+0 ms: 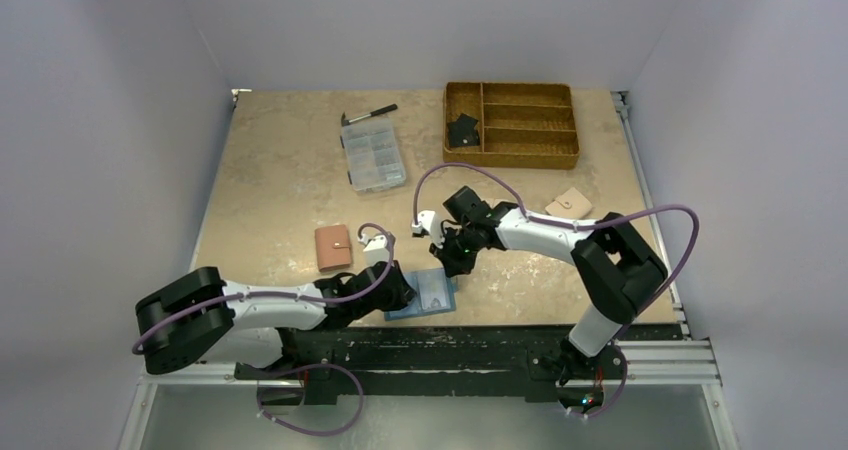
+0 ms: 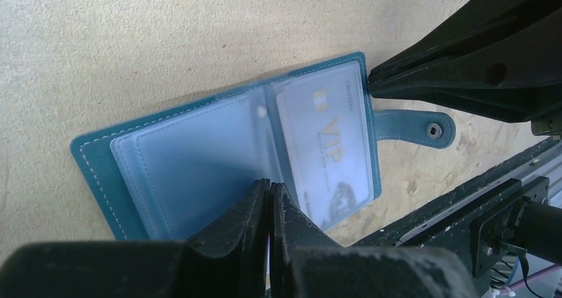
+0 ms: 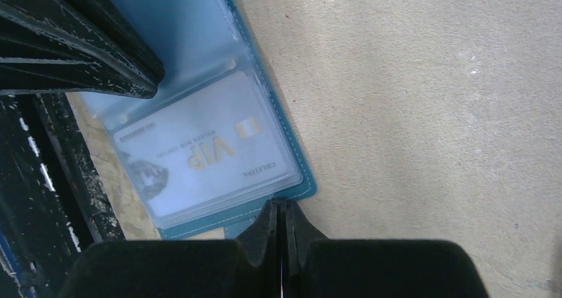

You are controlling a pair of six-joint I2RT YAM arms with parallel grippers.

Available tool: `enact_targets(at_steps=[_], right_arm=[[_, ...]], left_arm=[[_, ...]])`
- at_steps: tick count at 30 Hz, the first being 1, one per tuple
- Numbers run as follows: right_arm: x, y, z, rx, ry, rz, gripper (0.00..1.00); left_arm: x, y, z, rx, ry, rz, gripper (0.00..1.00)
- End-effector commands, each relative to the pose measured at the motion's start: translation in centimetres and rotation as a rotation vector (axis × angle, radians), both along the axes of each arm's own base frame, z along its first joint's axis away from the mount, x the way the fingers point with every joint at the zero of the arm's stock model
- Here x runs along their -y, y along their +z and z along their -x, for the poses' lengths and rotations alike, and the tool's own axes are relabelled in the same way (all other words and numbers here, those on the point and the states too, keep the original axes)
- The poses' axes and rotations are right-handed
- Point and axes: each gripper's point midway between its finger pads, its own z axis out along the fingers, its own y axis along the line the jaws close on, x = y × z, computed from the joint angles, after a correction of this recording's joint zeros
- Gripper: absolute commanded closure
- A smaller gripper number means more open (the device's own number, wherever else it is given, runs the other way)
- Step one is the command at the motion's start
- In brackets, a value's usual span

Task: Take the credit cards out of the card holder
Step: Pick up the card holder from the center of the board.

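The teal card holder (image 1: 428, 292) lies open and flat near the table's front edge, its clear sleeves up (image 2: 192, 152). A greyish card (image 2: 325, 152) marked VIP sits inside the sleeve on the half with the snap tab (image 2: 417, 127); it also shows in the right wrist view (image 3: 199, 152). My left gripper (image 2: 270, 187) is shut, its tips resting on the sleeves at the fold. My right gripper (image 3: 281, 205) is shut, its tips at the holder's edge by the tab. The black and tan cards are not seen in the holder.
A pink wallet (image 1: 333, 247) lies left of the holder and a beige wallet (image 1: 569, 204) to the right at the back. A clear parts box (image 1: 372, 155), a hammer (image 1: 368, 115) and a wicker tray (image 1: 512, 160) holding a black item (image 1: 462, 130) stand at the back. A black rail (image 1: 480, 335) runs along the front edge.
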Motion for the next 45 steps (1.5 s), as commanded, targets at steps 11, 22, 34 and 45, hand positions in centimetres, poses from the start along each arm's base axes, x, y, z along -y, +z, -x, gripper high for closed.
enact_targets(at_steps=[11, 22, 34, 45], right_arm=[[-1.6, -0.2, 0.1, 0.038, 0.025, 0.023, 0.98], [-3.2, 1.2, 1.9, -0.050, 0.074, -0.063, 0.93], [-4.1, 2.6, 3.7, -0.137, 0.126, -0.138, 0.92], [-4.4, 2.9, 4.3, -0.184, 0.130, -0.161, 0.91]], left_arm=[[1.7, -0.1, -0.1, 0.000, -0.026, 0.066, 0.95], [2.3, -0.6, 0.0, -0.016, -0.039, 0.075, 0.95], [3.0, 0.2, 0.0, 0.000, -0.066, 0.112, 0.87], [4.2, 1.4, 0.5, 0.014, -0.124, 0.182, 0.68]])
